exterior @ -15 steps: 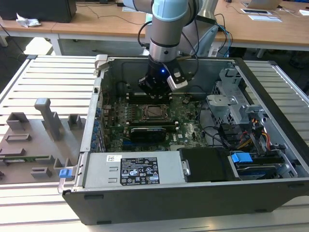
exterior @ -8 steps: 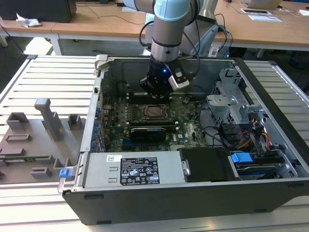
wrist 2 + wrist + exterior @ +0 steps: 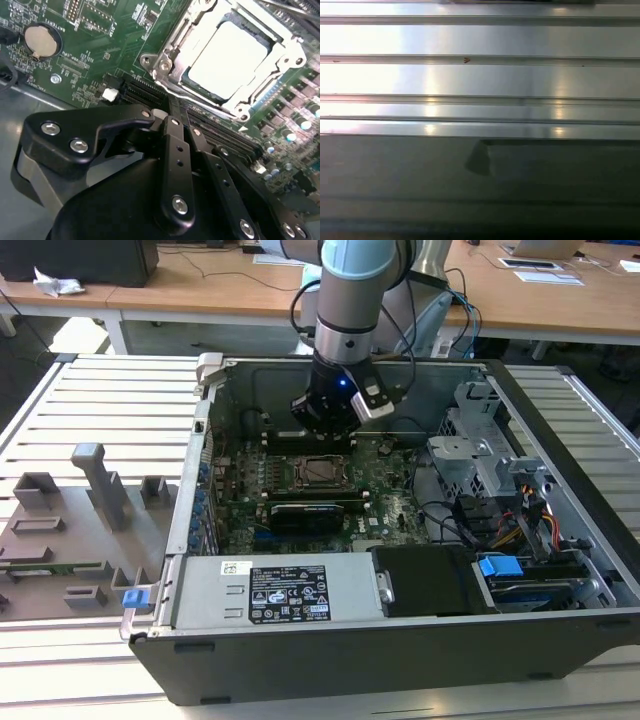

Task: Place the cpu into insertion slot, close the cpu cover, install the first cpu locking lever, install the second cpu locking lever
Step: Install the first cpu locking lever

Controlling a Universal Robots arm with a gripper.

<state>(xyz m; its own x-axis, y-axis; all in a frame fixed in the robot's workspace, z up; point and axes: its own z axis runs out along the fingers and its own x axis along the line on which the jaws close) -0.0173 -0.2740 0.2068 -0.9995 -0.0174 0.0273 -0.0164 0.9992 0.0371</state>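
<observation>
We see the arm reaching down into the open computer case point(image 3: 560, 570), its gripper point(image 3: 325, 432) hanging low over the green motherboard point(image 3: 390, 505). In the second wrist view the gripper point(image 3: 176, 116) shows its two black fingers point(image 3: 176, 150) drawn together with almost no gap between them, and nothing sits between the tips, so we read the jaws as closed and empty.

The cpu point(image 3: 227, 57) lies just beyond the jaws, seated flat in the insertion slot point(image 3: 187, 82), its pale metal top glaring under the light. The cpu cover point(image 3: 280, 40) appears to lie down around the chip, its silver frame ringing the lid on all sides, though the glare makes it hard for us to judge whether it rests fully flat. In the exterior view the cpu point(image 3: 322, 470) sits directly below and just in front of the fingertips, apart from them.

A round coin battery point(image 3: 40, 41) sits on the board well off to one side of the jaws, and long black card slots point(image 3: 150, 92) run between the fingertips and the socket. The first wrist view looks onto ribbed aluminium table rails point(image 3: 480, 75).
</observation>
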